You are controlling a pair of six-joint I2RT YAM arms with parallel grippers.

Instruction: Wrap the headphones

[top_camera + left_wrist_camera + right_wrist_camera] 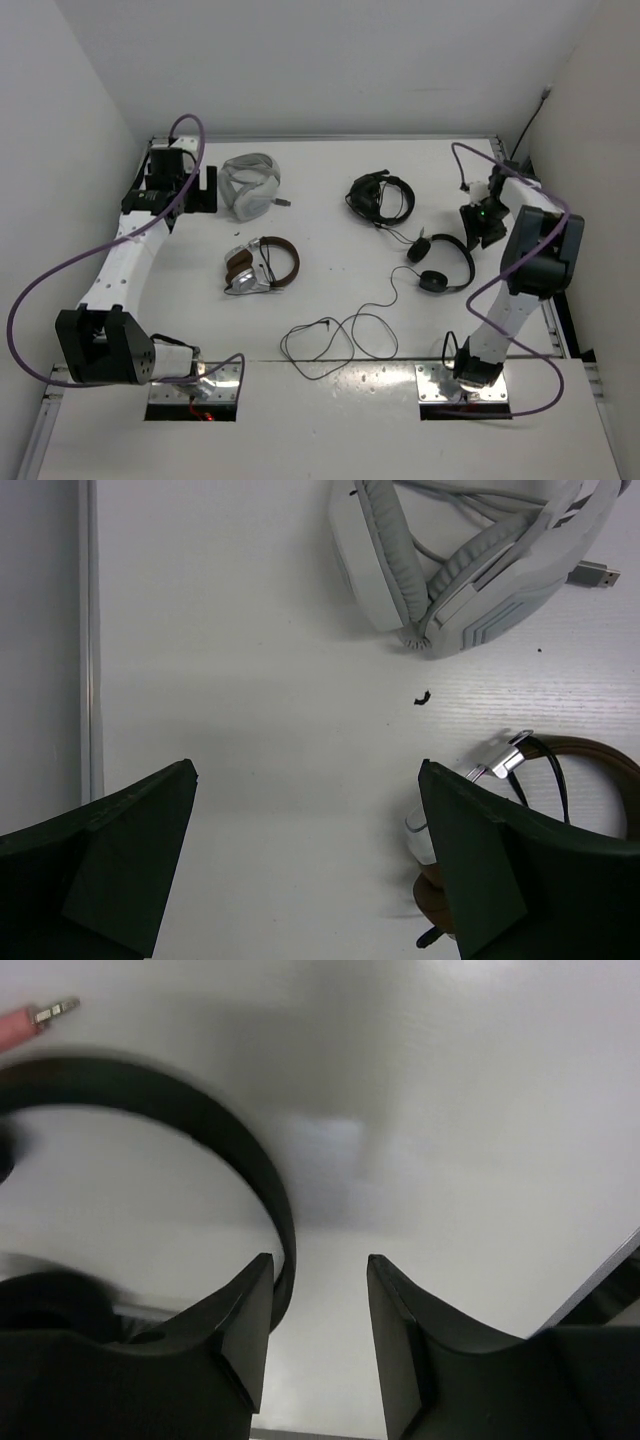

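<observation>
The slim black headphones [446, 263] lie on the table at the right, with two small round ear pads [433, 281]. Their thin black cable [340, 338] trails in loops to the near middle. My right gripper [479, 230] is open, low over the table just right of the headband. In the right wrist view the headband [205, 1120] curves down and ends just inside the left finger [235, 1330] of the right gripper [320, 1265]. My left gripper [186, 198] is open and empty at the far left, over bare table [305, 780].
Bulkier black headphones [380, 197] lie at the back middle; a red-tipped plug [40, 1015] shows in the right wrist view. Brown-and-silver headphones [262, 265] lie left of centre. A white headset [250, 185] sits beside my left gripper. Walls enclose the table.
</observation>
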